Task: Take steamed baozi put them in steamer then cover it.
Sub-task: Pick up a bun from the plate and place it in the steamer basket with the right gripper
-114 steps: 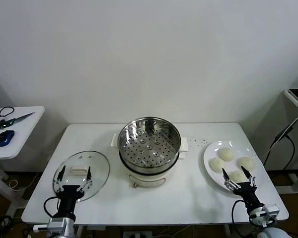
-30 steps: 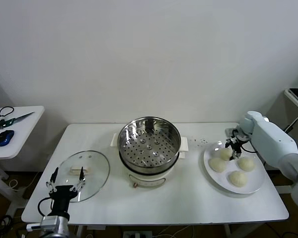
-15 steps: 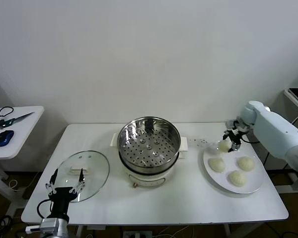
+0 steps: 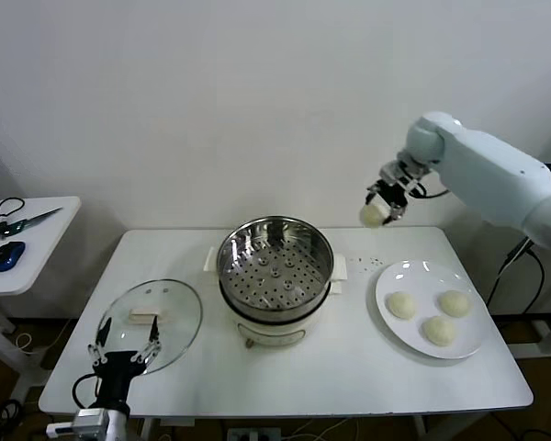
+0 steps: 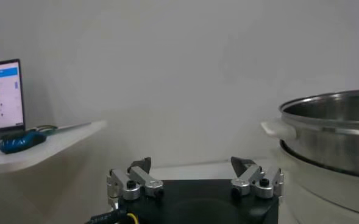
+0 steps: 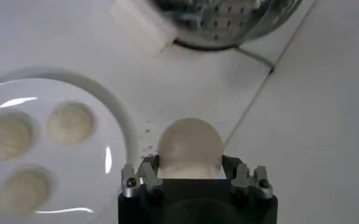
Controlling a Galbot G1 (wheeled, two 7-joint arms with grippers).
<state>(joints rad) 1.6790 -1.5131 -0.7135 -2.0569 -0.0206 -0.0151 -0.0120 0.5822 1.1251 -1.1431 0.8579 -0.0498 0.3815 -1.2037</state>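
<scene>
My right gripper [image 4: 380,206] is shut on one cream-white baozi [image 4: 374,213] and holds it high in the air, above the table between the steamer and the plate. In the right wrist view that baozi [image 6: 190,147] sits between the fingers. Three more baozi [image 4: 402,305] lie on the white plate [image 4: 391,276] at the right. The steel steamer [image 4: 276,265] stands open on its cream cooker base in the middle, its perforated floor bare. The glass cover [image 4: 151,322] lies flat at the left front. My left gripper [image 4: 121,354] is held open well above the table's front left edge.
A small side table [image 4: 32,241] at the far left carries a blue mouse [image 4: 6,255] and scissors. The white wall is close behind the table. In the left wrist view the steamer [image 5: 331,125] rises beside the open left gripper [image 5: 194,176].
My right gripper has lifted a baozi off the plate and carried it up and to the left, toward the steamer. Three baozi stay on the plate. The left arm has barely moved.
</scene>
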